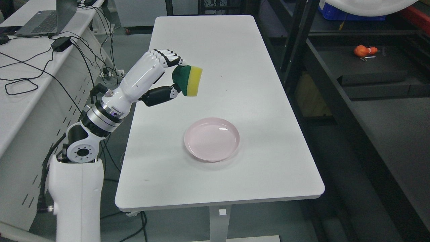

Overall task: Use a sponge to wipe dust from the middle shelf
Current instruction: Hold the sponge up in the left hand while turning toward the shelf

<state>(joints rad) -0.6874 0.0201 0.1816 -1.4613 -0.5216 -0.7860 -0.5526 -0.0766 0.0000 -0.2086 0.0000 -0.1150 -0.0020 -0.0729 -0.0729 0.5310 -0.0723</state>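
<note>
One arm in view, left, rising from lower left edge. Pink plate (212, 139) sat on white table (268, 174), nearest front edge. Beyond it, left hand (158, 75) was raised above table's left side, fingers (168, 55) over top and thumb beneath, clamped on sponge (188, 80). Sponge was held clear of tabletop, green scouring face toward palm, yellow foam facing away. Dark shelving rack (302, 43) stood right of table; orange object (364, 50) lay on far shelf. Laptop (47, 20) and black cables (40, 67) lay on side desk, far left.
</note>
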